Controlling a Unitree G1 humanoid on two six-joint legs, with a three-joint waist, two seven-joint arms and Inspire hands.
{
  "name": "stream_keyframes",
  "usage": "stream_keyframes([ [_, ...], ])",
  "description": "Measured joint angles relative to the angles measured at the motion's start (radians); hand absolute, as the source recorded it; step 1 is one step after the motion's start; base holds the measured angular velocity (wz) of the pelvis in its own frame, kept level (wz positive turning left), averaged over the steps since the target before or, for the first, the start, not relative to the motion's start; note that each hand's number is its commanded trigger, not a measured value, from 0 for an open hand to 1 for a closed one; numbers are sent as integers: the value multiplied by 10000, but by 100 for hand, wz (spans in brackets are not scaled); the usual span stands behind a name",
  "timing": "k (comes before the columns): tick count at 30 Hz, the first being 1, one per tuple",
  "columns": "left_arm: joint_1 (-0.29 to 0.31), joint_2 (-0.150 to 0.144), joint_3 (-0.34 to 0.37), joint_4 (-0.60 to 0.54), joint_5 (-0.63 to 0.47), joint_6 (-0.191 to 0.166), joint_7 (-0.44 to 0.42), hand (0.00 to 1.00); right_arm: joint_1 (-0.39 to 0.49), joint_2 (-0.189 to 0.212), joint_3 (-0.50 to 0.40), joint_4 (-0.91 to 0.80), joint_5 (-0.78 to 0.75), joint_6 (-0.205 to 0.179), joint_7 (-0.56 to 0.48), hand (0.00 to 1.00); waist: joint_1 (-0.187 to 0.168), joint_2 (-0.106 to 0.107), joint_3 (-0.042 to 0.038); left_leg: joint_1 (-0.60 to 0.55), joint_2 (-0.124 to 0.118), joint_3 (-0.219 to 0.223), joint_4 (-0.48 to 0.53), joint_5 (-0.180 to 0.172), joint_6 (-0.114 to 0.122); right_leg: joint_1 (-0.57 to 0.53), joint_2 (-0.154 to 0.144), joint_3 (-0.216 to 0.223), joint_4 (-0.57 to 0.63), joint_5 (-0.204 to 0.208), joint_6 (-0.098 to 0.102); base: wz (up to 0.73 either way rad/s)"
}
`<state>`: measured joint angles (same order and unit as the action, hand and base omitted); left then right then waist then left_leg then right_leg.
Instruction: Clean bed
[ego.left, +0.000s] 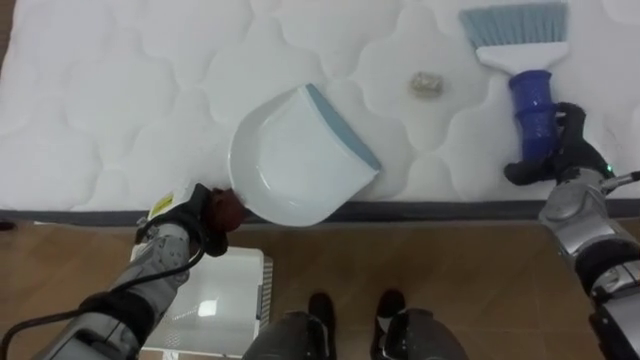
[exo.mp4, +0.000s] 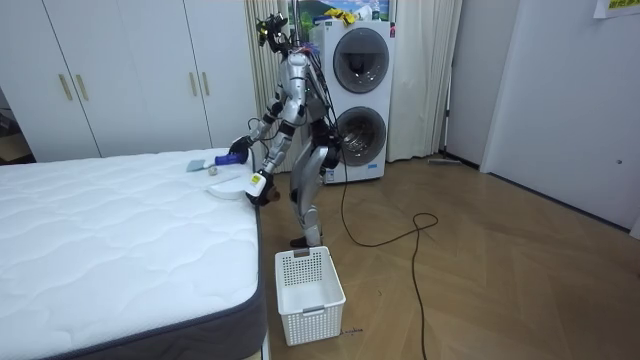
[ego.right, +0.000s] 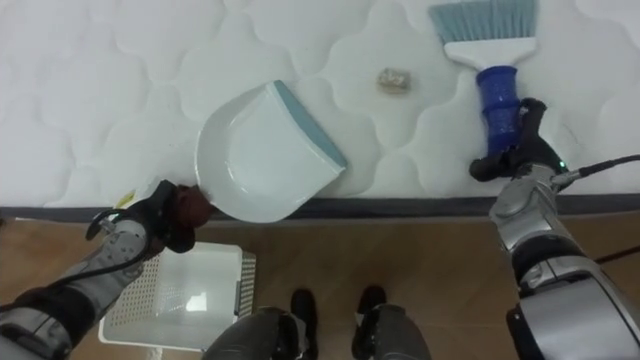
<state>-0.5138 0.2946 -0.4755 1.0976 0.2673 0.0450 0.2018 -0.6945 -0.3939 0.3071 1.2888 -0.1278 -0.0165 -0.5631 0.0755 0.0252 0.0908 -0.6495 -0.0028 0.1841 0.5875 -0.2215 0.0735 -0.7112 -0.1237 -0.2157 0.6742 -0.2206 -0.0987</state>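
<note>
A dustpan (ego.left: 295, 160) and brush (ego.left: 520, 40) flank a scrap (ego.left: 426, 85) on the mattress (ego.left: 100, 100).
A basket (ego.left: 215, 300) sits under the dustpan, likely for emptying. The left hand (ego.left: 205, 215) clamps the dustpan's handle, lip toward the scrap beyond. The right hand (ego.left: 560, 145) is closing on the brush farther right, ready to sweep.

You can't see the dustpan (ego.left: 300, 160) handle: the left hand (ego.left: 205, 215) wraps it at the mattress (ego.left: 100, 100) near edge. The brush (ego.right: 492, 50) bristle tips run off the picture's top, and its handle end is buried in the right hand (ego.left: 560, 140). The lump (ego.left: 426, 84) beside it is too small to name.
</note>
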Motion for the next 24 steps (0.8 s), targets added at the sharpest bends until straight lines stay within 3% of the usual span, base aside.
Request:
stream_keyframes([
  [12, -20, 0, -1, -77, -20, 338, -92, 100, -19, -96, 216, 461, 0, 846, -470, 100, -164, -70, -4, -18, -52, -12, 34, 29, 42, 0, -51, 4, 28, 10, 42, 0],
  [24, -69, 0, -173, -170, -28, 440, -86, 100, -19, -96, 224, 727, 2, 1051, -620, 100, -187, -99, -5, -54, -92, -65, 113, 28, 69, 1, -93, -50, 44, 19, 88, 1],
])
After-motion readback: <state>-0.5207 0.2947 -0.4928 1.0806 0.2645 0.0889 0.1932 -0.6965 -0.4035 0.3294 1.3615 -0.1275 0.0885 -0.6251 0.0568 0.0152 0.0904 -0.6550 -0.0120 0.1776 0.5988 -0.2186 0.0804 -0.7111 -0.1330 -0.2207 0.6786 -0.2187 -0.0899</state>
